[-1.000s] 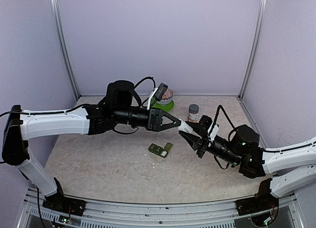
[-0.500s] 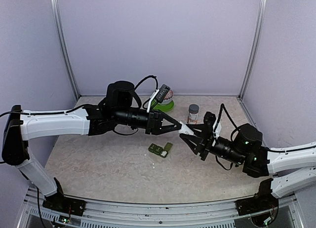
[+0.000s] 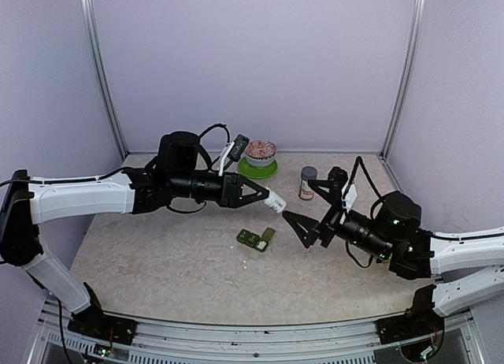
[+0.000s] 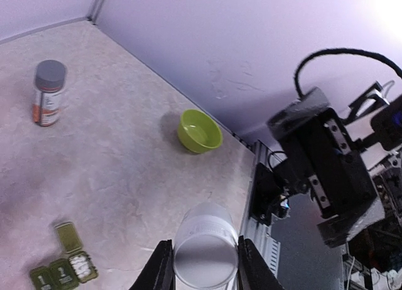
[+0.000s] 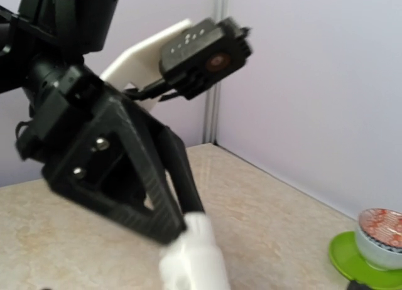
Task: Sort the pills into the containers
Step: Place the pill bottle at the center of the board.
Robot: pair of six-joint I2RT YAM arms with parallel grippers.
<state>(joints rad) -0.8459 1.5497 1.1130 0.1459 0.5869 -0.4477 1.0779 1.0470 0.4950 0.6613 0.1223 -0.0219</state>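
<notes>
My left gripper (image 3: 269, 197) is shut on a white bottle (image 3: 276, 202) and holds it level above the table. The left wrist view shows that bottle (image 4: 205, 245) squeezed between both fingers (image 4: 159, 271). Just right of the bottle my right gripper (image 3: 294, 228) stands open, apart from it. Its own fingers do not show in the right wrist view, which is filled by the left gripper (image 5: 182, 224) and the blurred bottle (image 5: 191, 262). The dark green containers (image 3: 256, 239) lie on the table below both grippers. One lid stands open, and white pills (image 4: 80, 263) fill one compartment (image 4: 63, 272).
A brown bottle with a grey cap (image 3: 307, 183) stands at the back right. A patterned bowl on a green plate (image 3: 260, 155) sits by the back wall. A lime-green bowl (image 4: 200, 130) lies near the table's front edge by the right arm's base.
My right gripper has opened and let go of the white bottle's end. The left arm has drawn back to the left with the bottle, and a gap now separates the grippers.
</notes>
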